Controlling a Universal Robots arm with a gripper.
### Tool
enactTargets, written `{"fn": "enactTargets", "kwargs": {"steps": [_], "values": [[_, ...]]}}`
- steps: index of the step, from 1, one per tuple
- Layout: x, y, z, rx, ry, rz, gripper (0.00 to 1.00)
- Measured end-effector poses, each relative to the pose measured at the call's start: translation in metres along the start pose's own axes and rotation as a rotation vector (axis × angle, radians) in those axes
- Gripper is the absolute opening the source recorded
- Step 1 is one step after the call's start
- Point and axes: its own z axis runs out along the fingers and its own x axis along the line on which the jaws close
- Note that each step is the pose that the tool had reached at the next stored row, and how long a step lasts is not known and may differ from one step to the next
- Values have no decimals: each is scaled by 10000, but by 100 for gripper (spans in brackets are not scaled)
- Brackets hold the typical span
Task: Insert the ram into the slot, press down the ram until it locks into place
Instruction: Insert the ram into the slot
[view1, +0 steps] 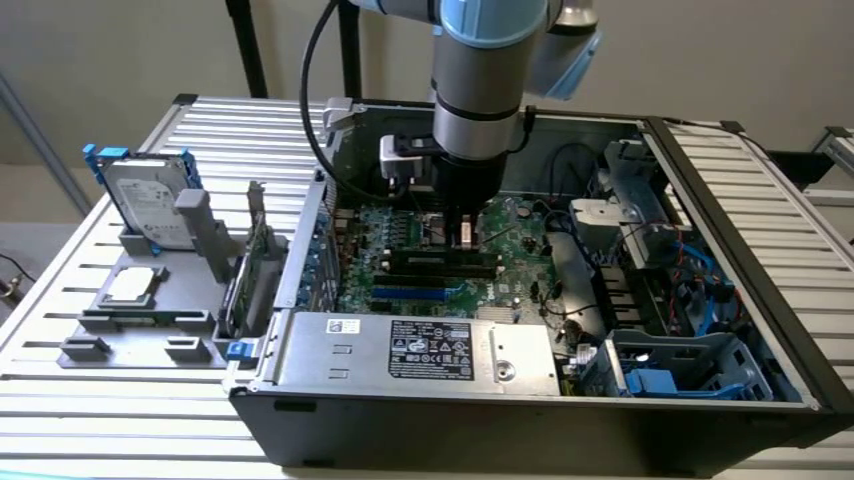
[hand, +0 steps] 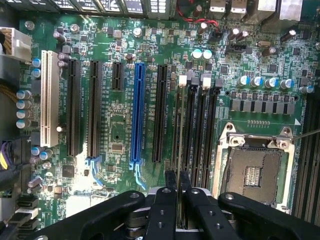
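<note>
Clamped edge-on in the closed gripper (hand: 177, 181): the ram (hand: 179, 150), lined over the slot (hand: 182, 80), near the blue slot (hand: 137, 115). Insertion step in hand, seemingly; seating impossible to tell. Calls for a square edge and straight downward pressure. From the exterior view's left: rack (view1: 134, 335) holding a hard drive (view1: 144, 200), then case (view1: 561, 430) holding the motherboard (view1: 521, 225).

PSU label (view1: 434, 350): print unreadable; round logo (view1: 344, 325) maybe Dell. No other legible txt.
</note>
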Motion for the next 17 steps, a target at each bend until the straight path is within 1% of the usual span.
{"fn": "enactTargets", "kwargs": {"steps": [10, 17], "values": [[-3, 11, 18, 20, -8, 0, 14], [-14, 11, 20, 19, -9, 1, 14]]}}
